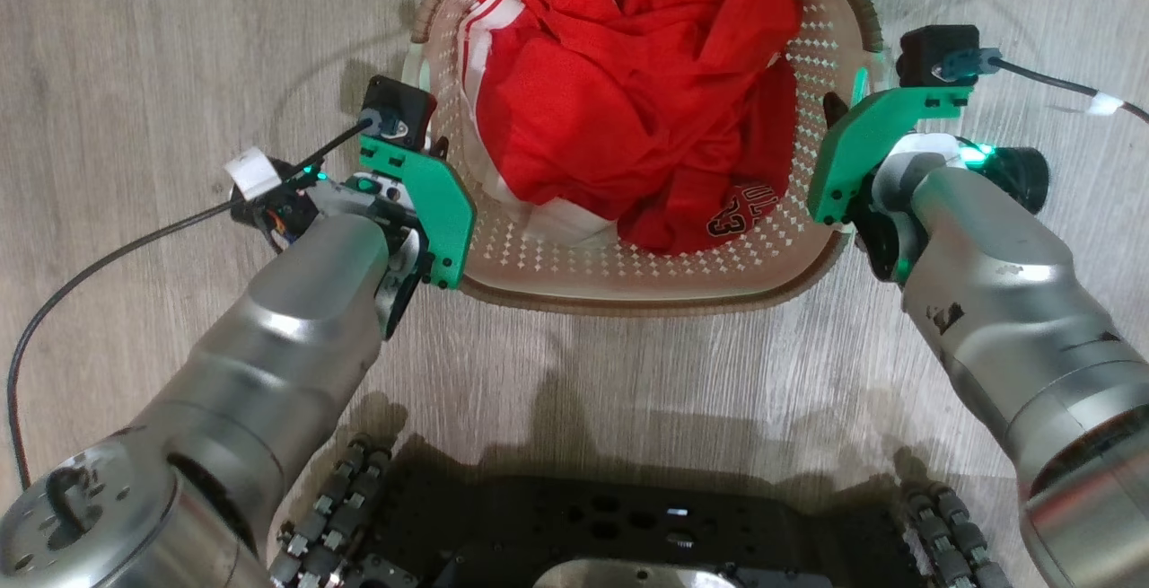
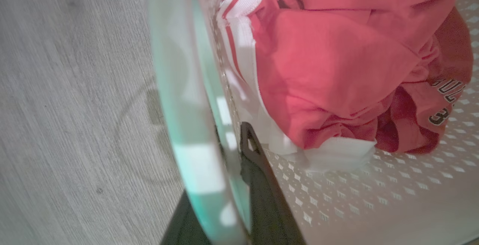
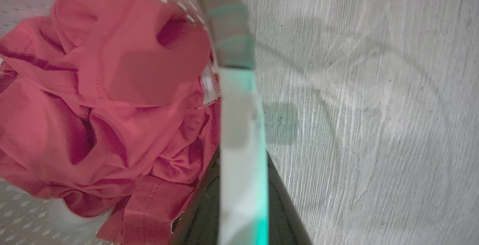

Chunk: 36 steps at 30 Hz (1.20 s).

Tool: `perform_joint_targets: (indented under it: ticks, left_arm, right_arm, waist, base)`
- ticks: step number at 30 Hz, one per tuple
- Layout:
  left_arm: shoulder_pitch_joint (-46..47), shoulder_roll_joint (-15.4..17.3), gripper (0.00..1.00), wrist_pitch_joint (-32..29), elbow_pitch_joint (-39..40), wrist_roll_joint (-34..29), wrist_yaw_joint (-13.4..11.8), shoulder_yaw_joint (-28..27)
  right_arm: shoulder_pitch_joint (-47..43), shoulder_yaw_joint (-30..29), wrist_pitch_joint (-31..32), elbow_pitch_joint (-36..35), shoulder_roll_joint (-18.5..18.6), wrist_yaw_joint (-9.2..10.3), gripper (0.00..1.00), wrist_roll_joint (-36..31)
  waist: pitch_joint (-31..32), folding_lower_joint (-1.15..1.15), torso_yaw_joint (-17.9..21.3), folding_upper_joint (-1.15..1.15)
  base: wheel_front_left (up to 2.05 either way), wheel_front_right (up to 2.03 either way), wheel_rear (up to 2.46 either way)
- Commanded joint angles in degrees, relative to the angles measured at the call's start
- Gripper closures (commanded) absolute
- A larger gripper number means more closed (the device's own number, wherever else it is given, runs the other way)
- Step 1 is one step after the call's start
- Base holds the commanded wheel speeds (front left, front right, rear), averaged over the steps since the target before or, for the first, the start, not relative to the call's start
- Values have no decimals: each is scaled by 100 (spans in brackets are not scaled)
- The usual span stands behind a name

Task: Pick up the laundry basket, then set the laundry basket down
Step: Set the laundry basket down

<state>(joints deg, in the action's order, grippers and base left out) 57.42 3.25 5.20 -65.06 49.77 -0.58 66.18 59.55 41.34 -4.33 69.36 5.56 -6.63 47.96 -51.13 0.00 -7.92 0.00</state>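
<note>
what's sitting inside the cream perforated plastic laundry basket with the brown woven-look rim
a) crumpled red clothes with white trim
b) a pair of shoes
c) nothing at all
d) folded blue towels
a: crumpled red clothes with white striped trim lie heaped inside the cream perforated plastic laundry basket, and both wrist views show the same red fabric against its walls.
</note>
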Motion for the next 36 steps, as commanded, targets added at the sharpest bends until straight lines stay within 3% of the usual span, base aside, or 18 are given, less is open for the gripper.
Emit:
perform_joint_targets:
  ticks: [1, 2, 3, 4, 15, 23, 36]
  left_arm:
    - [18, -36, 100, 91, 177, -29, 6, 78]
    - [29, -36, 69, 122, 175, -7, -34, 92]
    - [38, -36, 12, 159, 175, 7, -68, 113]
    - [44, -36, 0, 164, 162, 14, -96, 147]
    - [59, -37, 0, 109, 70, 152, -282, 390]
    - [16, -37, 0, 22, 56, 342, -350, 460]
    - [-196, -37, 0, -59, -68, 553, -386, 549]
  right_arm:
    - [-105, 131, -116, -111, -269, -86, 93, -6]
    - [-93, 133, -144, -71, -269, -86, 44, -4]
    - [-88, 131, -157, -33, -269, -86, 0, 8]
    - [-84, 127, -166, -1, -269, -86, 0, 25]
    - [-70, 226, -34, 179, -269, -86, 0, 188]
    - [61, 335, 11, 424, -269, -86, 0, -108]
    - [-190, -210, 301, 458, -269, -86, 0, -739]
  waist:
    - [3, 0, -6, 0]
    - [6, 0, -13, 0]
    - [11, 0, -19, 0]
    - [17, 0, -25, 0]
    - [111, 0, -62, 0]
    - [210, 0, -83, 0]
    - [716, 0, -60, 0]
  base:
    - [0, 0, 0]
    - [0, 0, 0]
    - [0, 0, 0]
    - [0, 0, 0]
    - [0, 0, 0]
    - [0, 0, 0]
    - [0, 0, 0]
